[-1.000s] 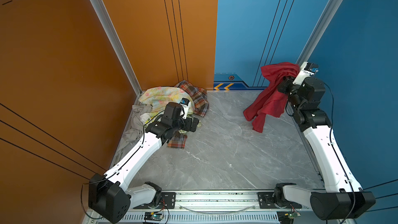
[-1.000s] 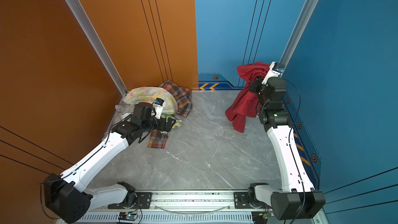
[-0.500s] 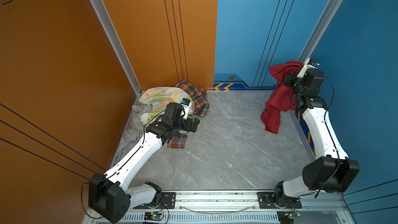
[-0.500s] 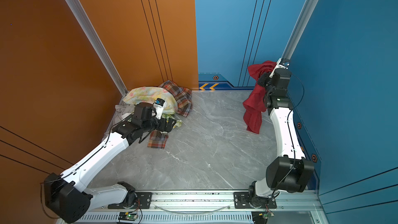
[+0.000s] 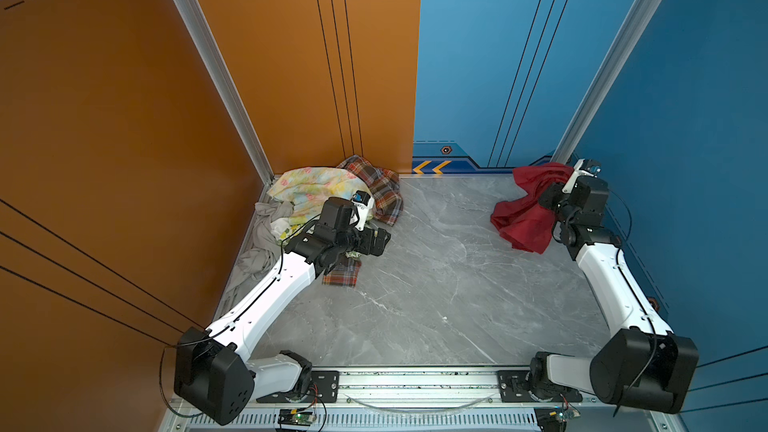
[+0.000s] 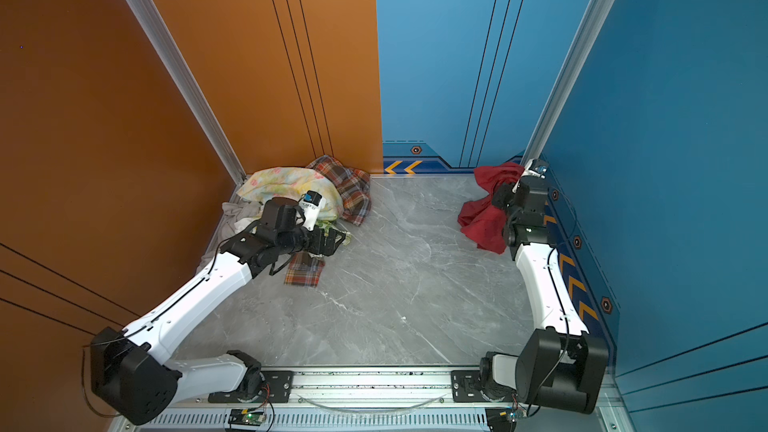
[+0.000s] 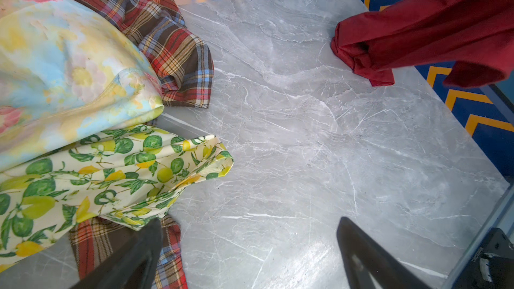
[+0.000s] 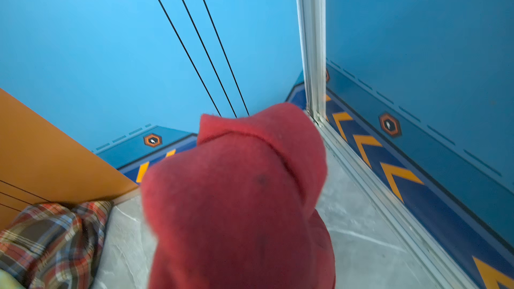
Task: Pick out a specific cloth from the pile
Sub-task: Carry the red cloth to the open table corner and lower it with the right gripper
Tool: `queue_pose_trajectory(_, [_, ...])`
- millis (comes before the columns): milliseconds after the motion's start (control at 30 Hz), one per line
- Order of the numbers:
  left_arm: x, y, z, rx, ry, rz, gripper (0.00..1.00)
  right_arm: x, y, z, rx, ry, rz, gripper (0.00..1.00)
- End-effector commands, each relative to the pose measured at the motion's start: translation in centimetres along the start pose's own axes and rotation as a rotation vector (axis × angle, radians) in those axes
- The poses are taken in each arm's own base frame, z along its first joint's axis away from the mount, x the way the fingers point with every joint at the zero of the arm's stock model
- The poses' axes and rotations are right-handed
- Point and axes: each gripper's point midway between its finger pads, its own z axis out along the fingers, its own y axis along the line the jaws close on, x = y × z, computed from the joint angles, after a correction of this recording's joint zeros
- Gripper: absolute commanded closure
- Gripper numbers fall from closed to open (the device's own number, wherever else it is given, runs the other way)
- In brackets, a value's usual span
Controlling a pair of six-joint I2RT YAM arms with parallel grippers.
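Fingers of the right gripper (image 5: pixel 547 201) are pinching the cloth (image 5: pixel 523 218), hidden beneath it, right of frame; folds draping its wrist are risking a snag at release. Left gripper (image 7: pixel 250 219) is gaping empty.

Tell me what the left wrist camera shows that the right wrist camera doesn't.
Only left wrist: the open left gripper, the lemon-print cloth and the floral cloth in plain view. Only right wrist: the upper blue wall with three black lines. Both: the red cloth, the plaid cloth and the marble table. A pale sliver in the right wrist view may be one of those cloths.
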Motion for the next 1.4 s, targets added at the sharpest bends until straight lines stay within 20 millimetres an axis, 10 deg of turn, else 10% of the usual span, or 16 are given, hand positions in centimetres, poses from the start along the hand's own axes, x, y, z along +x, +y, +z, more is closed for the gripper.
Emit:
queue_pose_trajectory(0, [-0.6,-0.6,-0.5,0.049,-0.031,-0.029,0.02,2.2,-2.0,-1.1,0.064,0.003,0.052,1.00])
queue_pose_trajectory(233, [-0.7,-0.6,-1.0,0.051,-0.047,-0.035,0.02,9.9,-4.1,0.1,0.146,0.198,0.065,1.00])
queue_pose_trajectory(567, [-1.7,1.2,-2.2,0.014,-0.091,-0.070,0.02,15.3,-4.7,4.0,0.212,0.437,0.015,1.00])
queue_pose_trajectory(1367, [-1.8,4.8,-2.0,-0.062,-0.097,-0.134,0.02,19.4,-3.2,16.7,0.197,0.729,-0.189,1.00])
